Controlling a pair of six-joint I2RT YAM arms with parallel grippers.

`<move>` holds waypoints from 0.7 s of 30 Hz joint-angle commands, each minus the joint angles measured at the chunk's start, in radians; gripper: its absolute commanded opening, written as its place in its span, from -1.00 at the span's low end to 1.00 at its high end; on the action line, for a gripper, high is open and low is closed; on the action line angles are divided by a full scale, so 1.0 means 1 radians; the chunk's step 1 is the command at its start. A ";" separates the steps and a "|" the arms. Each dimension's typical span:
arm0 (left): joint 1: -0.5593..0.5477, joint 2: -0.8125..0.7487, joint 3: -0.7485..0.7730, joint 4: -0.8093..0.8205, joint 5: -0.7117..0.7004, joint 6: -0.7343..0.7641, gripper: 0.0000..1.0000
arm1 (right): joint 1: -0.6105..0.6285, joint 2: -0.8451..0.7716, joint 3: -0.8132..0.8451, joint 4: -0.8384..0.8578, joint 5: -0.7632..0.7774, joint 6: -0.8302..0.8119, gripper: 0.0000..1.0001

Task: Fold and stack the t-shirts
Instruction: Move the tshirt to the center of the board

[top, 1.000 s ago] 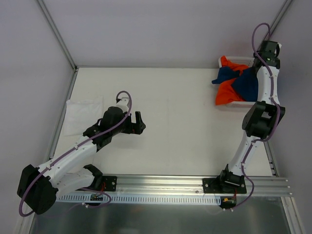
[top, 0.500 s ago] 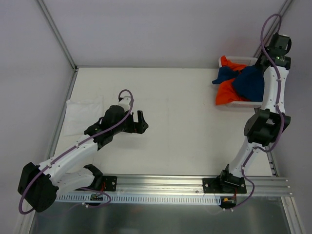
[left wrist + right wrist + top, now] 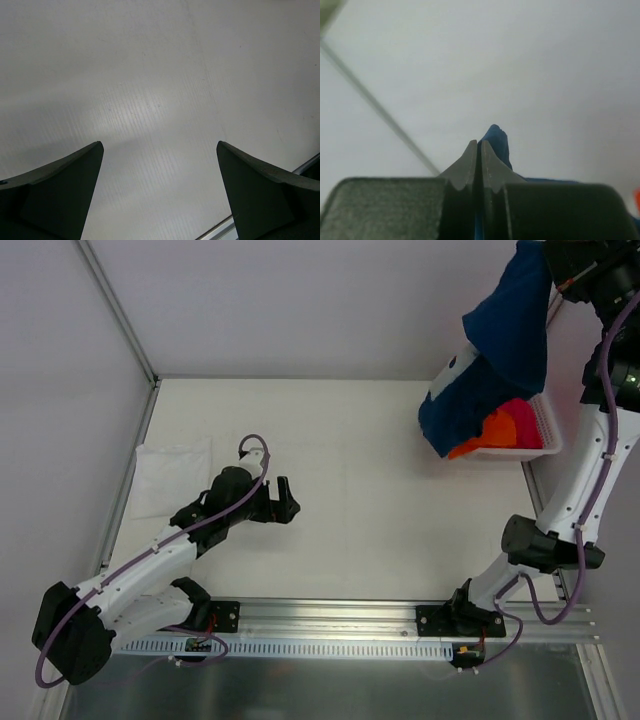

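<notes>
My right gripper (image 3: 556,260) is raised high at the back right and is shut on the navy t-shirt (image 3: 500,340), which hangs down from it over the basket; a pale print shows on its lower left. In the right wrist view the shut gripper (image 3: 480,146) pinches a tuft of navy cloth (image 3: 497,142). The orange t-shirt (image 3: 485,430) and the magenta t-shirt (image 3: 520,420) lie in the basket. The white t-shirt (image 3: 170,475) lies flat at the table's left edge. My left gripper (image 3: 283,498) is open and empty over bare table, also in the left wrist view (image 3: 160,165).
The white lattice basket (image 3: 545,435) stands at the back right of the white table (image 3: 350,490). Grey walls and a metal frame post (image 3: 115,305) close in the back and sides. A metal rail (image 3: 400,625) runs along the near edge.
My right gripper has risen high above the basket, lifting the navy t-shirt out so it hangs free and uncovers the magenta one. My left arm shifted only slightly.
</notes>
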State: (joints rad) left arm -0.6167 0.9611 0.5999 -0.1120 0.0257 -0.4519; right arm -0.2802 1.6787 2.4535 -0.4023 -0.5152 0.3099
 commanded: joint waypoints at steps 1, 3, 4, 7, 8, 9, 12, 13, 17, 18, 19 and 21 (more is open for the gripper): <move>-0.011 -0.045 -0.017 0.035 0.002 -0.007 0.98 | -0.020 0.117 0.012 0.450 -0.328 0.551 -0.99; -0.011 -0.056 -0.023 0.035 -0.001 -0.004 0.98 | -0.019 0.182 0.067 0.627 -0.350 0.802 -0.99; -0.011 -0.058 -0.026 0.035 -0.003 -0.005 0.98 | -0.019 0.247 0.137 0.658 -0.367 0.864 -0.99; -0.011 -0.056 -0.025 0.040 -0.001 -0.008 0.98 | -0.016 0.305 0.151 0.772 -0.413 1.044 -0.99; -0.011 -0.053 -0.025 0.047 0.000 -0.010 0.98 | -0.011 0.303 0.131 0.831 -0.428 1.073 -0.99; -0.011 -0.053 -0.023 0.054 0.002 -0.016 0.98 | -0.001 0.300 0.110 0.858 -0.443 1.095 -0.99; -0.011 -0.035 -0.012 0.077 0.006 -0.022 0.98 | 0.048 0.285 0.050 0.937 -0.505 1.170 -0.99; -0.011 -0.029 -0.008 0.081 0.006 -0.024 0.98 | 0.065 0.283 0.048 0.945 -0.532 1.196 -0.99; -0.011 0.022 0.023 0.104 0.016 -0.028 0.98 | 0.179 0.279 0.061 0.953 -0.598 1.239 -0.99; -0.011 0.031 0.037 0.109 0.019 -0.027 0.98 | 0.229 0.277 0.059 0.971 -0.614 1.256 -0.99; -0.011 0.040 0.043 0.109 0.020 -0.027 0.98 | 0.254 0.274 0.053 1.018 -0.615 1.278 -0.99; -0.011 0.062 0.057 0.109 0.031 -0.028 0.98 | 0.329 0.269 0.035 1.051 -0.609 1.342 -0.99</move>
State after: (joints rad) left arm -0.6167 1.0046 0.6003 -0.0540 0.0273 -0.4648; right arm -0.0433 2.0338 2.4630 0.4606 -1.0752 1.5112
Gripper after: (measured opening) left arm 0.990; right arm 0.029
